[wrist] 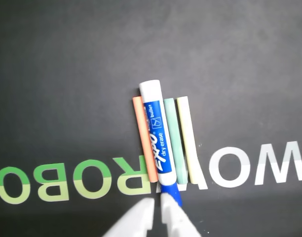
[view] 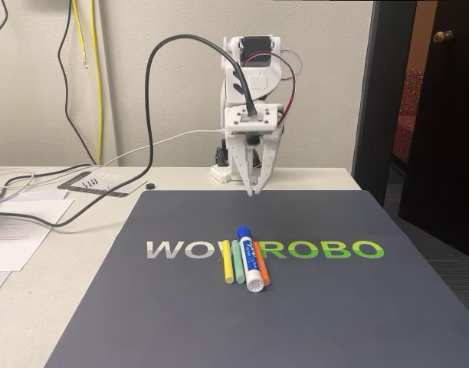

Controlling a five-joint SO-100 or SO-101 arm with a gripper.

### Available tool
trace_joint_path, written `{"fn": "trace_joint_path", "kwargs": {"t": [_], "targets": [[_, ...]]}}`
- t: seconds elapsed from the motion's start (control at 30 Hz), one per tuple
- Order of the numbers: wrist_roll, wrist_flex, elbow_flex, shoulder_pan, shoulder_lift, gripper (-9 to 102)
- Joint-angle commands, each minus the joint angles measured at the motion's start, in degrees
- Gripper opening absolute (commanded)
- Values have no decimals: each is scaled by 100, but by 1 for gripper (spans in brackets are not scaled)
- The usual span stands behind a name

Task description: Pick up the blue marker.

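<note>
The blue marker, a thick white barrel with blue print, lies flat on the dark mat, its blue cap pointing toward the arm. Tight against it lie a thin orange stick, a pale green stick and a yellow stick. My gripper hangs above the mat's far edge, short of the cap end, fingers pointing down and pressed together with nothing between them. Its white fingertips come in from the bottom edge of the wrist view.
The mat carries large "WOWROBO" lettering under the sticks. Loose papers, black and white cables and a small plate lie at the table's left. A dark door stands right of the table.
</note>
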Motion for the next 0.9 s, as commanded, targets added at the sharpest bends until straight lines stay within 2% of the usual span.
{"fn": "trace_joint_path", "kwargs": {"t": [0.0, 0.1, 0.17, 0.63, 0.87], "targets": [[-79, 914, -1995, 35, -809, 0], [-97, 2153, -5062, 70, -2566, 0], [-97, 2522, -6442, 88, -3428, 1], [-334, 2285, -6478, 246, -3955, 12], [-580, 2118, -6478, 413, -4236, 24]]}}
